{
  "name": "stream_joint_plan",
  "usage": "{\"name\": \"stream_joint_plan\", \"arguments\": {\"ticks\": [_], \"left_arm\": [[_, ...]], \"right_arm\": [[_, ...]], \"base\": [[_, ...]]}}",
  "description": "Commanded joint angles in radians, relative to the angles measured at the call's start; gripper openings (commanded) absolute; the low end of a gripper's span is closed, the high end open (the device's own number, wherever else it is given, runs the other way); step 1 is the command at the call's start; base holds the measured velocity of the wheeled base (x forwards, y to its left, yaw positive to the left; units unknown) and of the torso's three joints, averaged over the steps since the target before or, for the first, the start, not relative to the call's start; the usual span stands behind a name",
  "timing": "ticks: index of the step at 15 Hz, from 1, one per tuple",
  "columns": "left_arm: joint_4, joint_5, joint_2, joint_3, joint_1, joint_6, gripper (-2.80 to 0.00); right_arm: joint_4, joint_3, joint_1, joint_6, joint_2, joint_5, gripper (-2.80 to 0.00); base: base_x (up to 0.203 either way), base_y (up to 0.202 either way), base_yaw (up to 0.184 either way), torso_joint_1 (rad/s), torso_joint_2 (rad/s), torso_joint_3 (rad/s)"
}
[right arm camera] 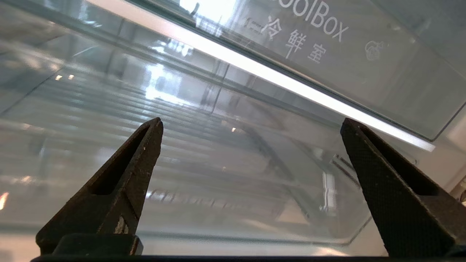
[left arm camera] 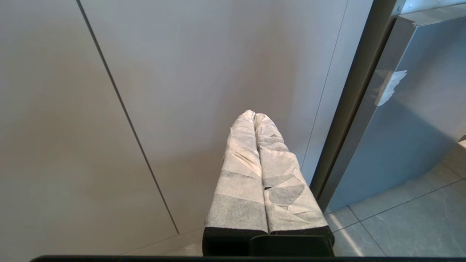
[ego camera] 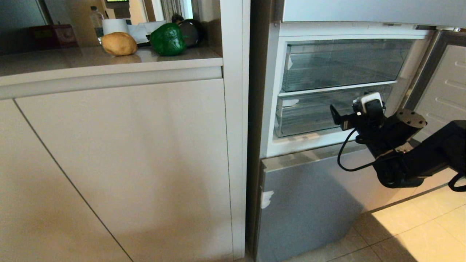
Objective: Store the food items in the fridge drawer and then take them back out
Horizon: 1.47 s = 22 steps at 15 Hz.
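Note:
A tan potato-like lump [ego camera: 119, 43] and a glossy green bell pepper [ego camera: 168, 39] sit side by side on the beige countertop, far to the left of the fridge. The fridge's middle compartment stands open with two see-through drawers pushed in. My right gripper [ego camera: 338, 116] hovers just in front of the lower fridge drawer [ego camera: 305, 116], open, with nothing between its fingers. In the right wrist view the right gripper [right arm camera: 251, 123] faces the drawer's ribbed floor [right arm camera: 233, 189]. My left gripper [left arm camera: 255, 115] is shut, its fingers wrapped in white, parked low before a cabinet door.
The upper drawer [right arm camera: 327, 43] carries printed lettering. The open fridge door [ego camera: 447, 83] stands at the right, and the shut silver-blue lower panel [ego camera: 309, 196] is beneath the compartment. A white paper roll [ego camera: 114, 25], a bottle [ego camera: 96, 22] and a dark kettle [ego camera: 191, 31] stand behind the food.

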Motion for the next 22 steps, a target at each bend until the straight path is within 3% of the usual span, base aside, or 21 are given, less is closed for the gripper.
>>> {"name": "stream_joint_plan", "arguments": {"ticks": [1, 6, 14, 22], "left_arm": [[0.000, 0.000, 0.001, 0.000, 0.000, 0.001, -2.80], [0.000, 0.000, 0.001, 0.000, 0.000, 0.000, -2.80], [0.000, 0.000, 0.001, 0.000, 0.000, 0.000, -2.80], [0.000, 0.000, 0.001, 0.000, 0.000, -0.001, -2.80]], "right_arm": [[-0.005, 0.032, 0.008, -0.004, -0.024, 0.001, 0.00], [0.029, -0.065, 0.054, 0.000, 0.053, 0.013, 0.00], [0.143, -0.290, 0.057, 0.003, 0.140, 0.003, 0.00], [0.153, -0.311, 0.114, -0.004, 0.114, 0.001, 0.00]], "base": [[0.000, 0.000, 0.000, 0.000, 0.00, 0.000], [0.000, 0.000, 0.000, 0.000, 0.00, 0.000], [0.000, 0.000, 0.000, 0.000, 0.00, 0.000], [0.000, 0.000, 0.000, 0.000, 0.00, 0.000]]}}
